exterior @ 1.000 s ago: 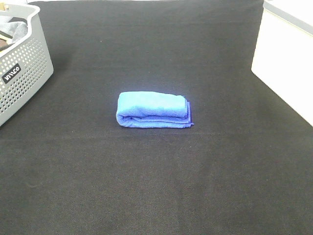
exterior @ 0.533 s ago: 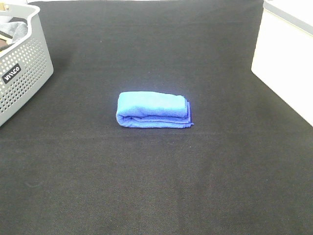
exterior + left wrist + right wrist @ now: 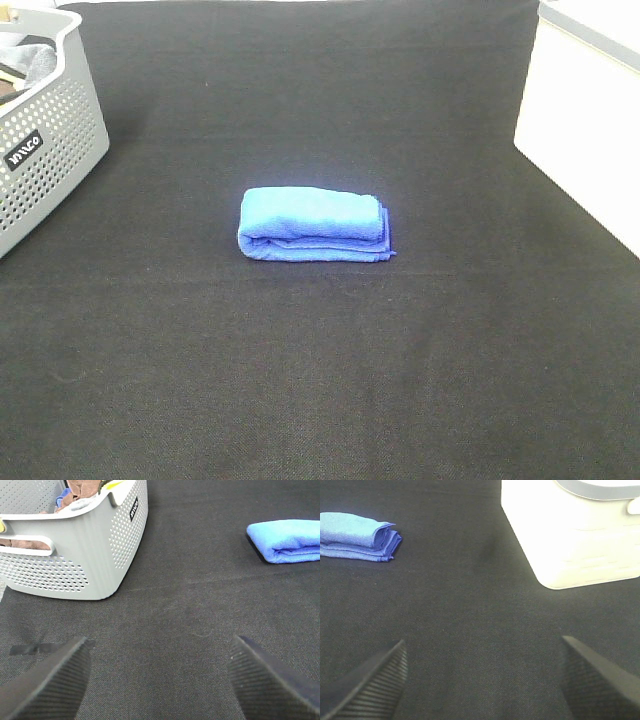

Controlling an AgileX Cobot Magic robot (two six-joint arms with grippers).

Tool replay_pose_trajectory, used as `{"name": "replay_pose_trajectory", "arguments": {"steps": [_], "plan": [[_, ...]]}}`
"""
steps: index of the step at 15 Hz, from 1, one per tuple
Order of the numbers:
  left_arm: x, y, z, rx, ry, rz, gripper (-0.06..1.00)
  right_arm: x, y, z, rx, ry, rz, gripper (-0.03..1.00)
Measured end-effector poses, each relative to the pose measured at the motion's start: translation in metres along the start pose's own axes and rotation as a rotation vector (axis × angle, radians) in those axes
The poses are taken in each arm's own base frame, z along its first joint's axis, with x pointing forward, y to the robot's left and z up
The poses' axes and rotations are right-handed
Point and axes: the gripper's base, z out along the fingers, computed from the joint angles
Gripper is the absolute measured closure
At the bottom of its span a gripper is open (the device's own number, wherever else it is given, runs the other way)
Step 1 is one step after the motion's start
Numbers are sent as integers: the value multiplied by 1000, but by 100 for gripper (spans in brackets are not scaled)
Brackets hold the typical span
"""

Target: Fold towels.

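Towel [image 3: 312, 224] folded, plush blue microfibre, on black woven cloth [image 3: 320, 380]

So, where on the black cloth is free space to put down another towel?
Bare cloth lies in front of the folded blue towel, and between it and the white bin. More lies between it and the grey basket. The far corners by basket and bin are crowded.

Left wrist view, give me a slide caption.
Open left gripper hovers over black cloth, grey perforated basket and folded blue towel ahead.
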Motion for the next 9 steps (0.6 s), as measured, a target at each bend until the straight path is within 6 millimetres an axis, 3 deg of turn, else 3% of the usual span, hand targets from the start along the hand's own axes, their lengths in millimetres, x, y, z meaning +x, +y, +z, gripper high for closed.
{"name": "replay_pose_trajectory", "arguments": {"steps": [9], "plan": [[0, 0, 0, 0, 0, 0, 21, 0, 0, 0, 0, 0, 0, 19]]}}
